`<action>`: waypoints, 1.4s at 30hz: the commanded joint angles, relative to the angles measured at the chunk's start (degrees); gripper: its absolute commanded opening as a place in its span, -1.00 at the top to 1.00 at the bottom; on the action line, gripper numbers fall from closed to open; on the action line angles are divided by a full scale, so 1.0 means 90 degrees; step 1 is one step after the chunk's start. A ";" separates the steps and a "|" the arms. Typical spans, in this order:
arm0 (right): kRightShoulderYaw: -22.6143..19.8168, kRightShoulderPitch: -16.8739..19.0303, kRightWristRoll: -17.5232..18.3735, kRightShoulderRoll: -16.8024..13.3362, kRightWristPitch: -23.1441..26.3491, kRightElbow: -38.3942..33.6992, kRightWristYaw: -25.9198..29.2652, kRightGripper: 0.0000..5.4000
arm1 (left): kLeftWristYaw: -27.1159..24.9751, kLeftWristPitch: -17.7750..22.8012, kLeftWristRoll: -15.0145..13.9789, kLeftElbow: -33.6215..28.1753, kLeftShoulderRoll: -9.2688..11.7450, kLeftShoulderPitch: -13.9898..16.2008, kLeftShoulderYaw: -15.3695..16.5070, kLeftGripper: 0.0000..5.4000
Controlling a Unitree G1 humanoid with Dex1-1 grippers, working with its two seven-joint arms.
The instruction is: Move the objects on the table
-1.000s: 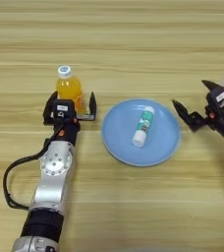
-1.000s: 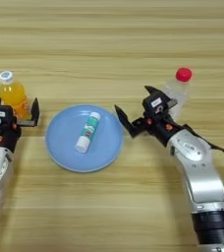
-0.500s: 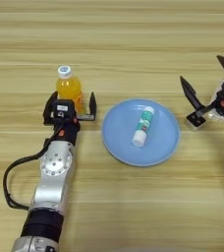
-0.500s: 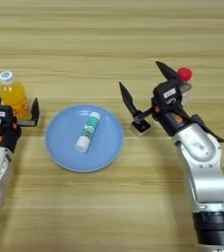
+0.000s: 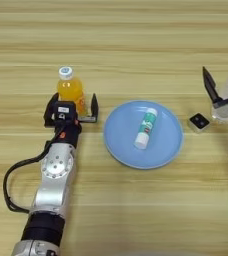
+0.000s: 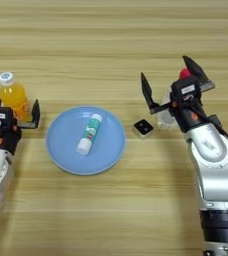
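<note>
Bottle and right pincer make the relation that counts: the clear plastic bottle with the red cap stands upright below the two spread black fingers, which are not yet around it. The pincer is open. Just to the bottle's left, apart from it, sits the small white cube with the black top, close to the rim of the blue plate. The white tube with the green label lies on that plate, its long axis running roughly away from the robot, slightly tilted. The right arm is plainly nearer to bottle and cube. The left pincer, also open, brackets an orange bottle without clamping it. Bare counter lies open beyond everything, and also nearer the robot.
</note>
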 commanded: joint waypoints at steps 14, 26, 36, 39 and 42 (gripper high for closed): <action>-0.0523 -0.0413 0.0564 -0.0018 0.0901 0.0848 -0.0225 -1.00 | 0.0028 0.0036 0.0127 0.0046 0.0007 -0.0058 -0.0044 -1.00; -0.0376 -0.0543 0.0586 0.0038 0.1252 0.1432 -0.0176 -1.00 | 0.0036 0.0020 0.0127 0.0100 0.0001 -0.0088 -0.0040 -1.00; -0.0391 -0.0854 0.0443 0.0016 0.1102 0.2320 -0.0330 -1.00 | 0.0029 -0.0018 0.0115 0.0175 0.0009 -0.0118 -0.0028 -1.00; -0.0462 -0.1046 0.0417 -0.0050 0.0966 0.2799 -0.0349 -1.00 | 0.0028 -0.0019 0.0115 0.0176 0.0011 -0.0121 -0.0027 -1.00; -0.0484 -0.1165 0.0400 -0.0084 0.0850 0.3156 -0.0334 -1.00 | 0.0028 -0.0021 0.0117 0.0176 0.0012 -0.0120 -0.0029 -1.00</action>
